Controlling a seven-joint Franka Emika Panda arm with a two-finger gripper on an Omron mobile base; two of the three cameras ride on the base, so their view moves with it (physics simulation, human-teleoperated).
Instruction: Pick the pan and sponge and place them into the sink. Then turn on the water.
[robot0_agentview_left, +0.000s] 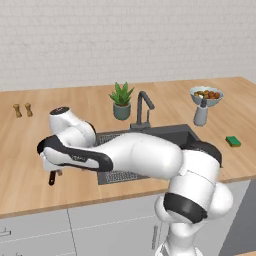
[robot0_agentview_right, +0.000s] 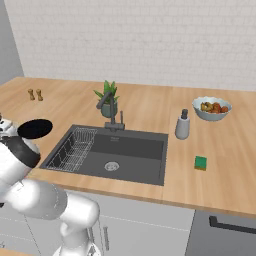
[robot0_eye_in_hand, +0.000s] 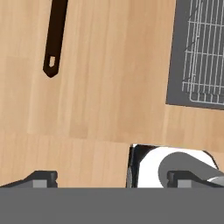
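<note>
- While gripper hangs w/ jaws wide apart, empty, pan handle sits off-centre near counter's front edge
- Risk: closing misses thin handle, pan twists.

The counter is light wood with a plank grain. The sink is dark grey, its rack pale wire mesh. Right of the sink, the sponge is green. The pan is black.
</note>
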